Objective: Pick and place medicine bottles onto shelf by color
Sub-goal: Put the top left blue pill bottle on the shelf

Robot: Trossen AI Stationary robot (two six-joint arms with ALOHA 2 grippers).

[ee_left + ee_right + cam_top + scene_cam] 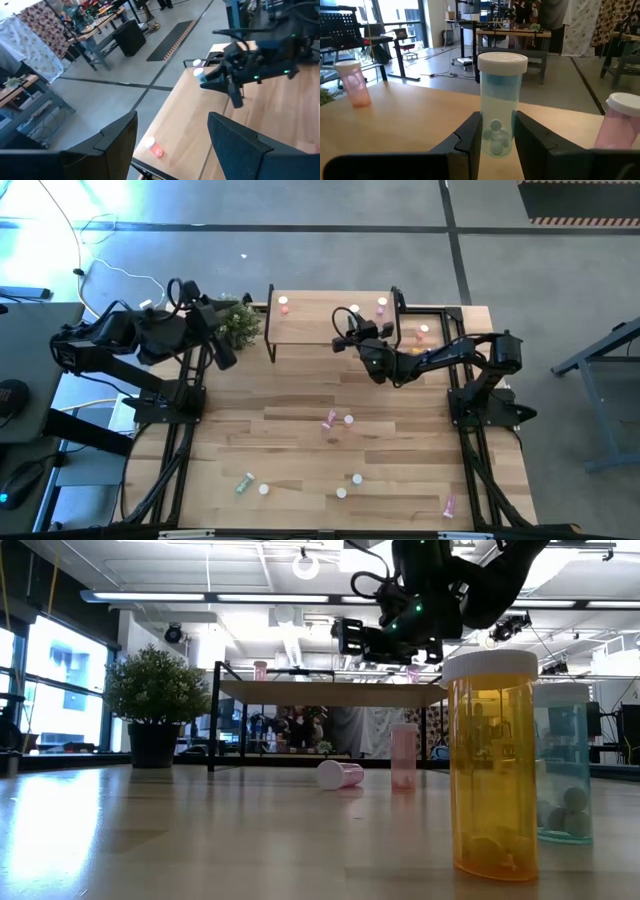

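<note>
The light-wood shelf (pixel 320 330) stands at the table's far side. My right gripper (pixel 496 142) hovers over its top, shut on a pale blue-green medicine bottle (pixel 500 95) with a white cap. Pink bottles stand on the shelf top on either side of it (pixel 353 82) (pixel 620 125). More bottles are scattered on the table, some lying (pixel 330 420) (pixel 245 482) (pixel 449 504). My left gripper (pixel 172 135) is raised at the table's far left beside a plant, open and holding nothing. My right gripper pinches the blue-green bottle's lower body (pixel 487 137) between its two fingers, one on each side. The fingers come in level, from the table's right. The bottle stands upright, cap up, just over the shelf top; whether its bottom rests there I cannot tell.
A potted plant (pixel 238 325) stands at the shelf's left end. Close to the low camera stand an orange bottle (pixel 490 770) and a teal one (pixel 565 765), with a standing pink bottle (pixel 404 755) and a lying one (pixel 340 774) behind them. Bare shelf top lies between the pink bottles.
</note>
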